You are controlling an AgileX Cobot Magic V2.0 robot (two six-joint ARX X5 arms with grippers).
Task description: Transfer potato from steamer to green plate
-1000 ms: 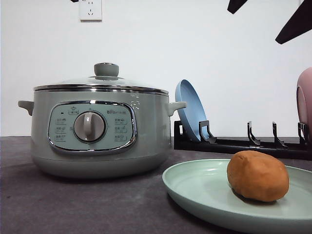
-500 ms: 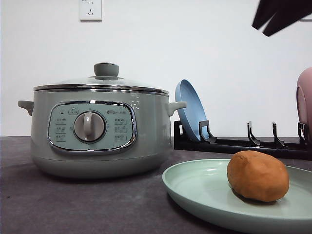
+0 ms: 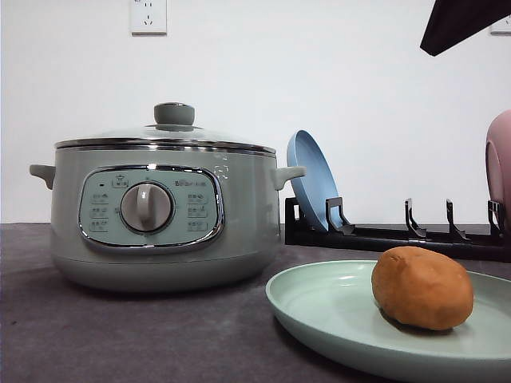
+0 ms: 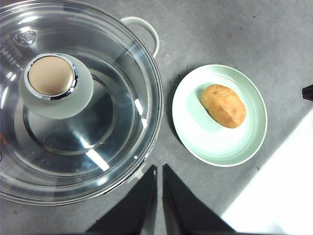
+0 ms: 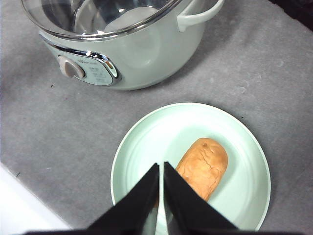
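Note:
The orange-brown potato lies on the pale green plate, right of the steamer, whose glass lid is on. In the left wrist view the potato rests on the green plate beside the steamer lid; my left gripper is shut and empty, high above the steamer's rim. The right wrist view looks down on the potato, the green plate and the steamer; my right gripper hangs shut and empty above the plate. A dark arm part shows in the front view's top right corner.
Behind the plate a black dish rack holds an upright blue plate and, at the far right, a pink dish. The grey mat ends at a white edge. A wall socket sits above the steamer.
In the front view the two dark finger shapes at the top right have closed together into one. The potato, plate and steamer have not moved.

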